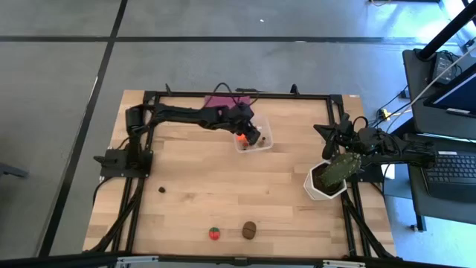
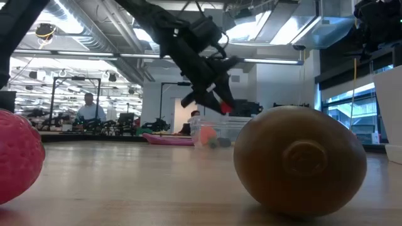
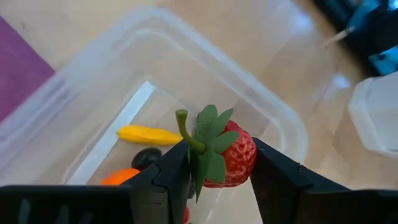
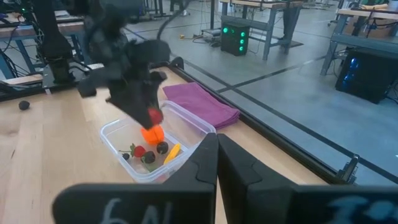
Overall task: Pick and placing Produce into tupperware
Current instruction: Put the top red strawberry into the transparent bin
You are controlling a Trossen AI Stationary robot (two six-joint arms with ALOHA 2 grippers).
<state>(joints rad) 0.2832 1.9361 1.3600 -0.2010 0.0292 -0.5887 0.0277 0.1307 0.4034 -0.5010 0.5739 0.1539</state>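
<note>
I see the wooden table [image 1: 223, 193] first, with the left arm [image 1: 178, 115] stretched across its far side and the right arm [image 1: 394, 145] parked at the right edge by the white pot [image 1: 321, 186] and its green plant [image 1: 341, 168]. A purple cloth [image 1: 218, 101] lies at the far edge, just beside the clear container [image 1: 254, 140]. The left gripper [image 3: 217, 177] hangs over that container, fingers [image 3: 171, 171] clamped on a strawberry [image 3: 233, 157] whose green leaves and stem stick out past them. From table height I can see the berry held above the rim, not touching it. The right gripper [image 4: 216, 163] is pressed fully closed with nothing in it.

Inside the container my left wrist camera shows a yellow banana piece [image 3: 149, 134], an orange ball [image 3: 121, 177] and a small dark berry [image 3: 147, 158]. On the near side of the table, well apart from the container, sit a brown lump [image 1: 249, 230] and a red strawberry [image 1: 214, 234] side by side. A tiny dark bit [image 1: 161, 190] lies farther left.
</note>
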